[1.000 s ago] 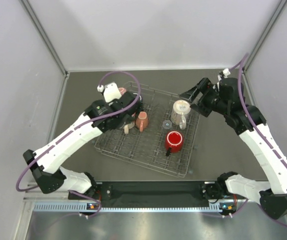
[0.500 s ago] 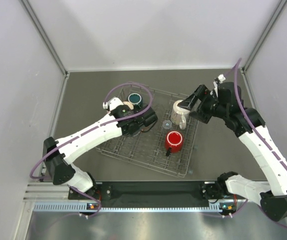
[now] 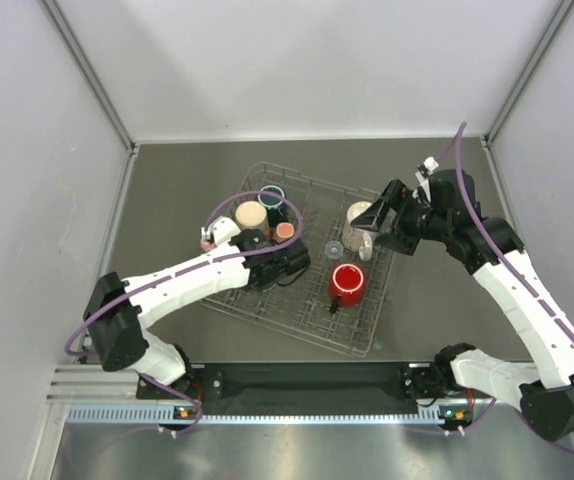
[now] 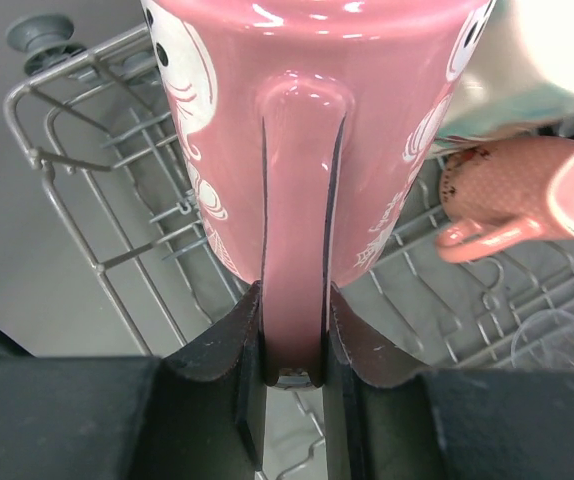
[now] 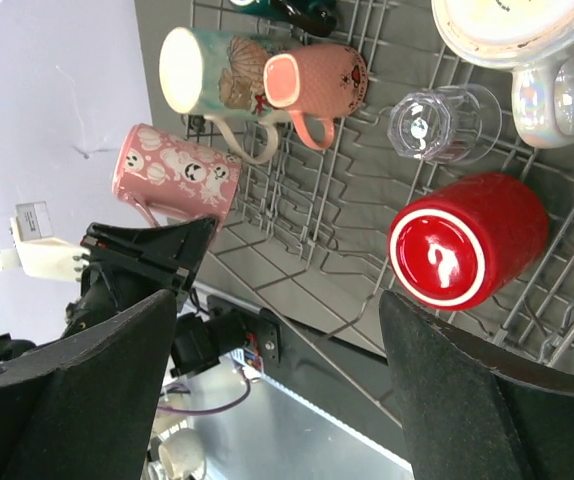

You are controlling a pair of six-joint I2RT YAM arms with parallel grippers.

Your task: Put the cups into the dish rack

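My left gripper [image 4: 294,295] is shut on the handle of a pink ghost-print mug [image 4: 307,110]. It holds the mug on its side above the left part of the dish rack [image 3: 362,345]. In the rack are a dark teal mug [image 3: 272,195], a shell-print mug with a cream inside [image 3: 252,215] and a small salmon mug. A clear glass cup [image 3: 334,247], an upside-down red mug [image 3: 347,283] and a cream mug [image 3: 360,220] are there too. My right gripper [image 3: 379,212] stands open beside the cream mug, holding nothing.
The rack sits at an angle on a dark grey tabletop [image 3: 167,190] enclosed by white walls. A black rail [image 3: 307,380] runs along the near edge between the arm bases. The left arm lies across the rack's near-left corner.
The left arm has swung toward the near side with the pink mug, uncovering the teal and shell-print mugs. The right gripper has drifted slightly down and left, staying open.
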